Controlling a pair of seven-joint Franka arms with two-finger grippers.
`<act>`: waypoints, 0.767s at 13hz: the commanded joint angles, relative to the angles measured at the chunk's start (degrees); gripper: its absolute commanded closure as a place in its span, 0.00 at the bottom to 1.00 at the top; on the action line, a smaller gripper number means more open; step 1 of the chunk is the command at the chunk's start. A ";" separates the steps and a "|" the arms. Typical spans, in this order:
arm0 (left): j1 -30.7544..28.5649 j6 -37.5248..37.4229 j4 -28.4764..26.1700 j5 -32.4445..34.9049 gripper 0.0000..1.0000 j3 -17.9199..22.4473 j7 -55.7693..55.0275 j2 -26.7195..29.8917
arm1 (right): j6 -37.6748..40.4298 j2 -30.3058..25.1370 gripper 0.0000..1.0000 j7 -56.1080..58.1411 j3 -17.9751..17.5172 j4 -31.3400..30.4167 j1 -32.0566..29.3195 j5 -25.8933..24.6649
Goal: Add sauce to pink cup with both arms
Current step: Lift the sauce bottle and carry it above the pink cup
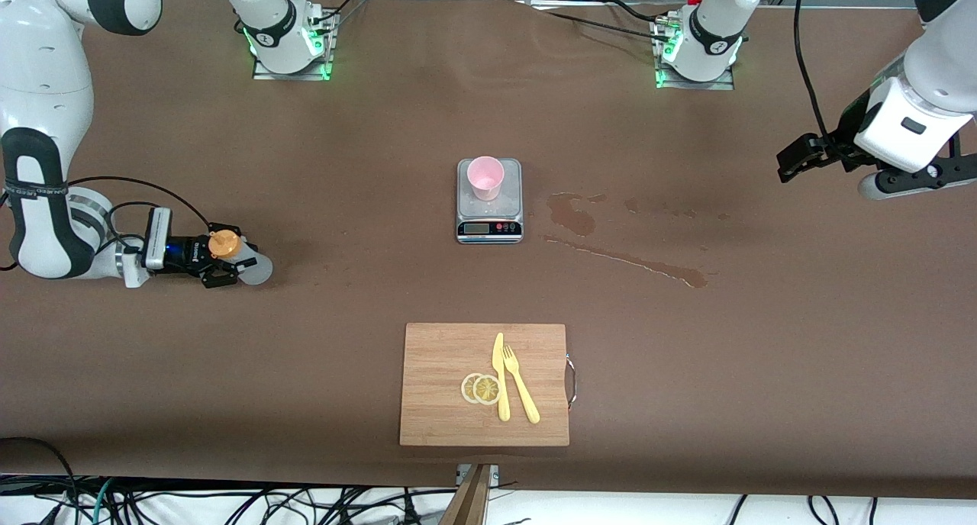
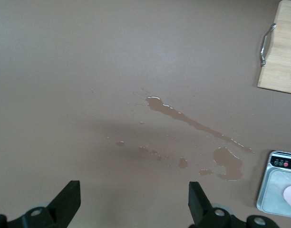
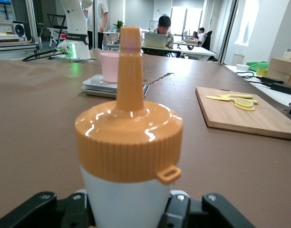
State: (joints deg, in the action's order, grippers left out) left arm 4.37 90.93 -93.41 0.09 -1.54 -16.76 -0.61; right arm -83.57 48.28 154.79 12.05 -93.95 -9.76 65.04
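Brown paper covers your counter [image 1: 343, 166], with the two arm bases along its top edge. Your right hand [image 1: 221, 259] sits low at the right arm's end of the counter, its fingers [image 3: 183, 213] closed on the sauce [image 1: 229, 246]; the right wrist view shows the orange cap and nozzle upright between them, the whitish body gripped below. Your left hand [image 2: 133, 199] hangs in the air over the left arm's end of the counter, fingers spread wide and holding nothing. The cup [image 1: 485, 177] stands upright on the scale [image 1: 490, 231] in the middle of the counter, well apart from both hands. A spill [image 1: 611, 243] streaks the paper beside the scale toward the left arm's end. Nearer the front camera lies a board [image 1: 443, 403] carrying a knife [image 1: 501, 380], a fork [image 1: 520, 384] and two lemon slices [image 1: 481, 388].
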 commanded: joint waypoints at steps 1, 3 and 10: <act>-2.96 0.13 1.39 -2.55 0.00 0.04 7.33 -0.19 | -2.72 -4.31 0.91 -4.21 0.43 -0.01 2.19 0.44; -2.97 1.96 -0.62 -2.21 0.00 -0.04 7.19 1.13 | -6.94 -9.14 0.91 -11.23 0.70 -1.23 4.65 -3.58; -2.79 3.56 -3.27 -1.85 0.00 -0.31 6.04 2.81 | -21.09 -22.60 0.91 -38.74 5.26 -6.78 20.89 -11.15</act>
State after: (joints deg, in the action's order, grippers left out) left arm 1.70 93.76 -94.93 -0.97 -1.72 -11.31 0.58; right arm -101.77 30.16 122.97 14.94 -97.50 5.82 56.51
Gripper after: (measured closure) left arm 0.000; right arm 0.687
